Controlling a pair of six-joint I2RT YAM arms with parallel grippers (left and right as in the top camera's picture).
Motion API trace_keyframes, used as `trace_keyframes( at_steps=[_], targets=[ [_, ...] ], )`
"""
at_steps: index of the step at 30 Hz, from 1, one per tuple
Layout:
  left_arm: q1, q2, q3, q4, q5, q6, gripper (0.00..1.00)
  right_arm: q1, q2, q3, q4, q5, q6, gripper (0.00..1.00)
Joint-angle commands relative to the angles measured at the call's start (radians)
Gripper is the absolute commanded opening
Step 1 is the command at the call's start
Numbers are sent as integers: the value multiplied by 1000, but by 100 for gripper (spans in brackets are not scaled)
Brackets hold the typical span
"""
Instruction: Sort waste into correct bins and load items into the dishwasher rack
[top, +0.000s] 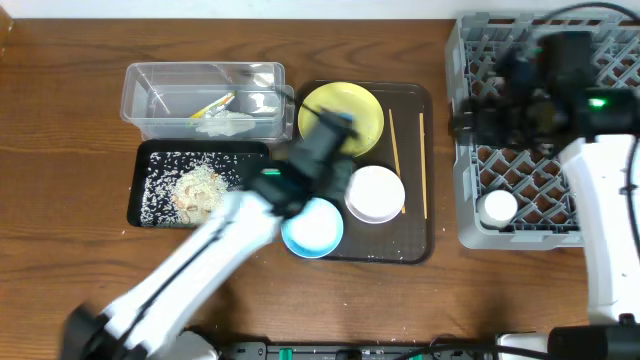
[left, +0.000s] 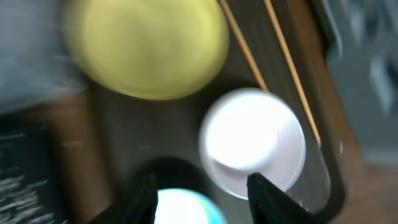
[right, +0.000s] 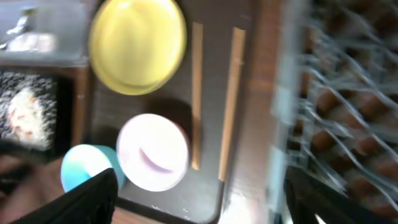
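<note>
Hovering over the brown tray (top: 415, 240), my left jaws stand apart, with the light blue bowl (top: 312, 235) showing between them. It sits at the tray's near left, the beige bowl (top: 375, 193) just right of it and the yellow plate (top: 345, 112) farther back. Two chopsticks (top: 394, 140) lie along the tray's right side. My right jaws gape wide over the grey rack (top: 470, 205) — the white cup (top: 497, 208) stands in its near left part.
</note>
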Motion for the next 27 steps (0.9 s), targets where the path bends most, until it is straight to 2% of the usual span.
trace_keyframes(
  at_steps=[1,4,9,11,16,20,21,24,27],
  targets=[
    [85,-107,25,-51,-3,-40,50,106,52,10,28,35,15,81],
    [151,-156,25,-100,-4,-39,51,192,129,10,31,107,21,77],
    [216,-161,21,-140,-5,-40,54,276,293,10,23,108,21,63],
    [229,-159,14,-142,-7,-40,54,291,359,10,15,124,31,55],
    [260,-159,13,-144,-12,-40,54,300,491,10,-5,224,73,49],
    [294,-159,13,-144,-15,-40,55,300,542,10,-5,224,73,30],
    [301,-159,13,-144,-15,-40,55,300,545,10,-5,224,73,20],
    [321,-159,13,-145,-15,-40,55,300,544,10,2,224,72,1],
    [331,-159,13,-145,-15,-39,54,298,542,10,-3,223,69,1]
  ],
)
